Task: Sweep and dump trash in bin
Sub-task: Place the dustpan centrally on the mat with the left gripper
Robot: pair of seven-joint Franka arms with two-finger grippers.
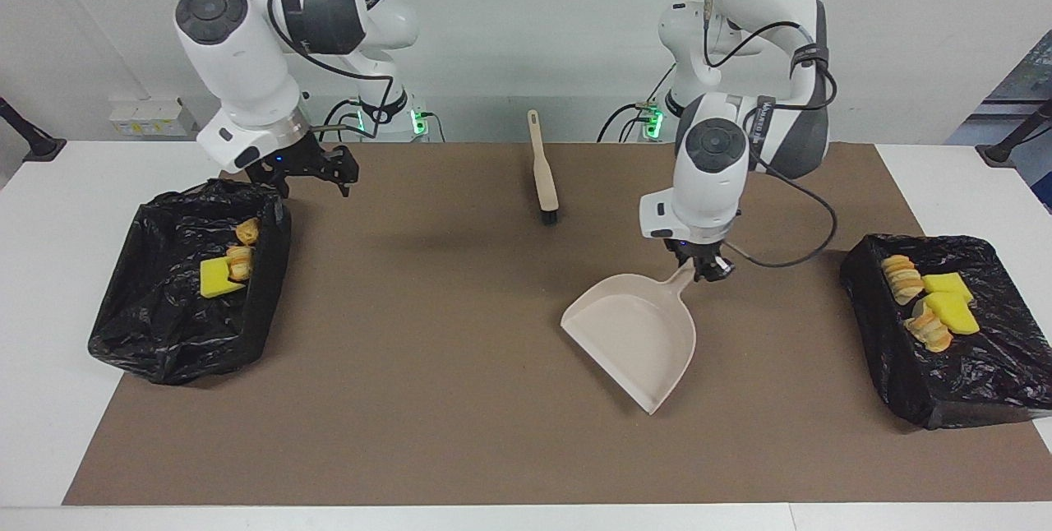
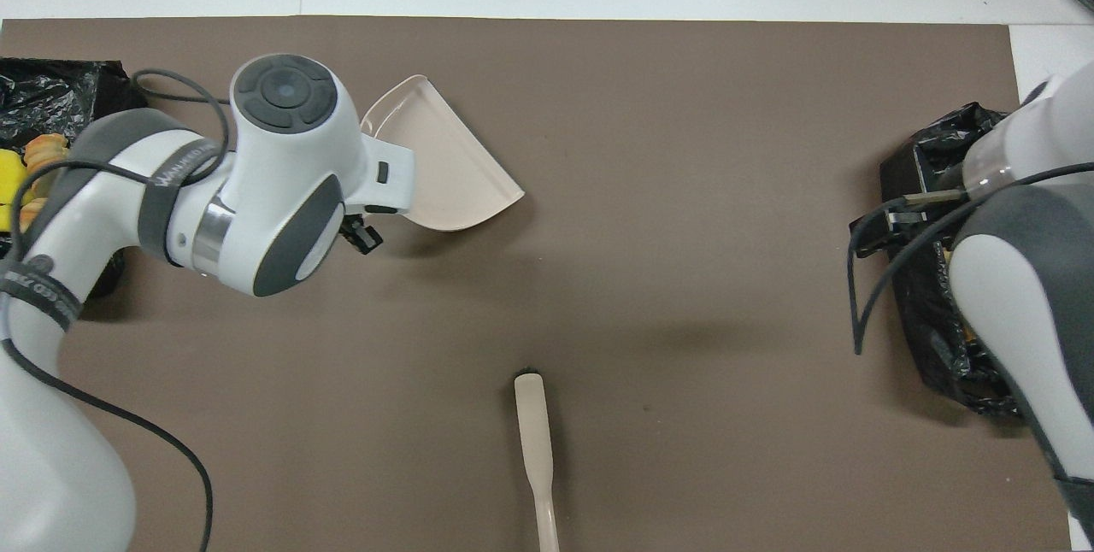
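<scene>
The beige dustpan (image 1: 637, 342) (image 2: 444, 167) sits low over the middle of the brown mat with nothing in it, its mouth turned away from the robots. My left gripper (image 1: 708, 270) (image 2: 363, 234) is shut on its handle. Trash lies in both black-lined bins. The bin (image 1: 978, 383) at the left arm's end holds yellow sponge pieces (image 1: 949, 301) and orange lumps (image 1: 900, 278). The bin (image 1: 156, 334) at the right arm's end holds a yellow sponge (image 1: 215, 278) and orange bits (image 1: 242, 256). My right gripper (image 1: 308, 176) hangs open and holds nothing by that bin's edge nearest the middle of the mat.
A beige hand brush (image 1: 542, 177) (image 2: 534, 432) lies on the mat close to the robots, between the two arm bases, bristles pointing away from them. The brown mat (image 1: 452, 399) covers most of the white table.
</scene>
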